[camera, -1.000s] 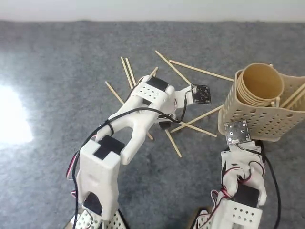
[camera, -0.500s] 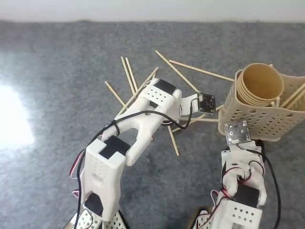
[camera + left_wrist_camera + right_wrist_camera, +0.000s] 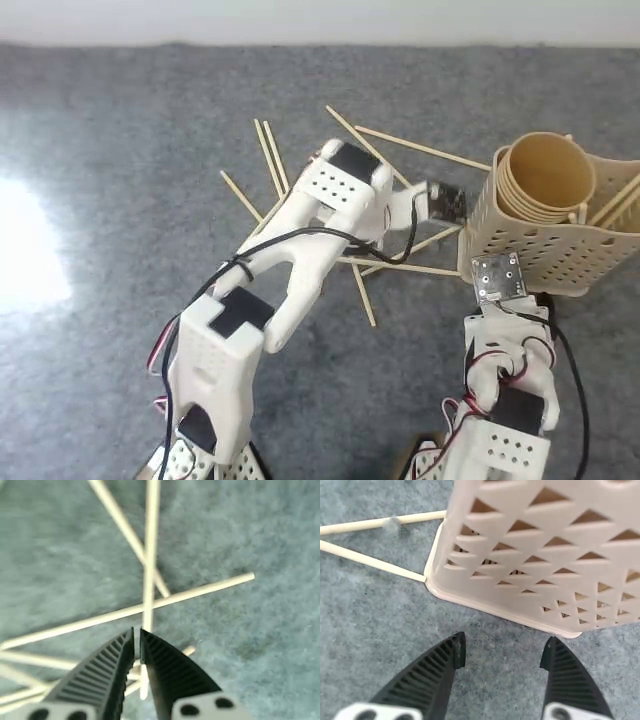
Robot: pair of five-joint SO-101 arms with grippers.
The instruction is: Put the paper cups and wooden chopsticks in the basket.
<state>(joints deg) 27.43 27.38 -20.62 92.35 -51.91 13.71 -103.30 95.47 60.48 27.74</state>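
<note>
Left gripper (image 3: 137, 632) shut but empty above chopsticks, left of basket (image 3: 560, 255). Right gripper (image 3: 502, 647) fingers apart, near side of basket; paper cups (image 3: 545, 175) inside.

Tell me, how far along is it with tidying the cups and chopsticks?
Done: the paper cups sit stacked in the basket, with stored chopsticks beside them. In hand: nothing; the left gripper is shut but empty. Left: several loose chopsticks lie on the carpet. The right gripper hangs open by the basket.
</note>
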